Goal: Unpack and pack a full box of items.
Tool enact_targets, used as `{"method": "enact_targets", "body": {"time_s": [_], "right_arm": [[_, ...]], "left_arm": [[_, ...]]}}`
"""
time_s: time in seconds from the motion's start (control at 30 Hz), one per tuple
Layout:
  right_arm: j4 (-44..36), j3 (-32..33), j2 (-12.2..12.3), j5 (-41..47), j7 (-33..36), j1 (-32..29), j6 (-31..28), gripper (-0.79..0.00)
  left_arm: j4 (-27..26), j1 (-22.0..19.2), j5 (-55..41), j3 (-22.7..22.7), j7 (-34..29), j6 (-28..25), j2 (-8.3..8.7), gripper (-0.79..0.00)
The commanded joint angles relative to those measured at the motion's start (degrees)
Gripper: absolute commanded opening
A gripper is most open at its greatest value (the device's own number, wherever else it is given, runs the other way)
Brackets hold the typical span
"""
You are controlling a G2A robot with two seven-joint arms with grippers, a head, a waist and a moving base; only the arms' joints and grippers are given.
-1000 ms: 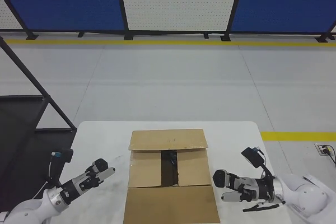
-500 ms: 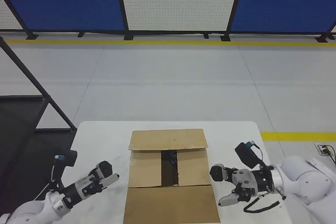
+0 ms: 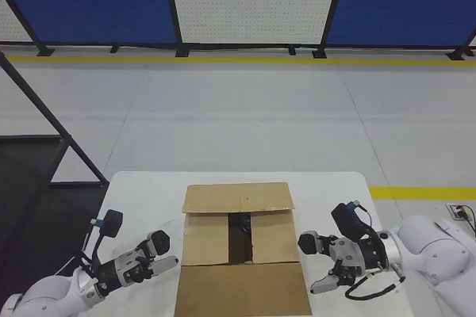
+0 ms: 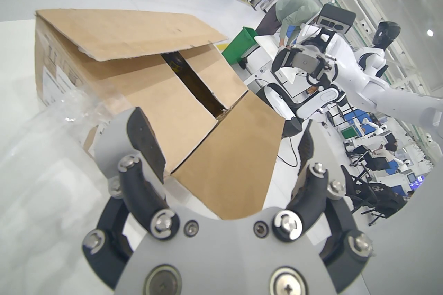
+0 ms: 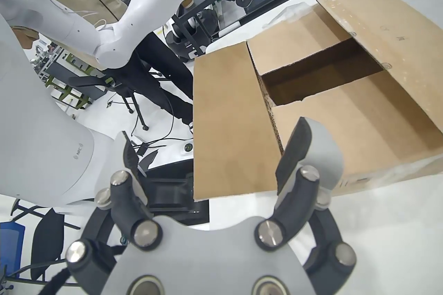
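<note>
A brown cardboard box (image 3: 238,238) stands in the middle of the white table. Its near outer flap is folded outward, the far one leans inward over the box top, and the two inner flaps lie nearly flat with a dark slit (image 3: 241,235) between them. Something dark sits in that slit. My left gripper (image 3: 163,252) is open just off the box's left side, well above the table. In the left wrist view the box (image 4: 138,68) lies ahead of the open left gripper (image 4: 225,140). My right gripper (image 3: 314,263) is open beside the box's right wall. The right wrist view has the box (image 5: 346,109) ahead of the open right gripper (image 5: 216,151).
Crumpled clear plastic (image 4: 69,109) clings to the box's left wall near the table (image 3: 143,206). A black metal rack (image 3: 32,119) stands off the table's left side. The table's front edge is close under both arms.
My left gripper has moved right, closer to the box's left side. My right gripper has turned almost in place beside the box's right wall, its fingers still wide open.
</note>
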Motion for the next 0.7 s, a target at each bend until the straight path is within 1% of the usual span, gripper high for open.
{"method": "enact_targets", "body": {"time_s": [0.0, 0.1, 0.2, 0.3, 0.67], "right_arm": [[1.8, -0.4, -0.4, 4.4, -1.9, -0.2, -2.3, 0.000], [3.5, -1.8, -2.0, 7.6, -4.4, 1.6, 1.0, 0.000], [6.6, -3.8, -3.9, 11.3, -6.2, 4.0, 6.5, 0.000], [10.0, -6.0, -5.8, 13.2, -4.1, 7.3, 13.7, 0.000], [10.0, -6.0, -5.8, 13.2, -4.1, 7.3, 13.7, 0.000]], "left_arm": [[-0.2, -0.2, -0.6, 1.0, 1.2, 0.9, 0.01, 0.000], [0.2, -1.7, -2.7, 2.5, 1.1, 1.7, 0.22, 0.000], [0.6, -2.9, -4.5, 3.0, 0.4, 1.7, 0.53, 0.000], [1.2, -3.0, -7.2, 3.1, -0.2, 2.2, 0.73, 0.000], [1.2, -3.0, -7.2, 3.1, -0.2, 2.2, 0.73, 0.000]]}}
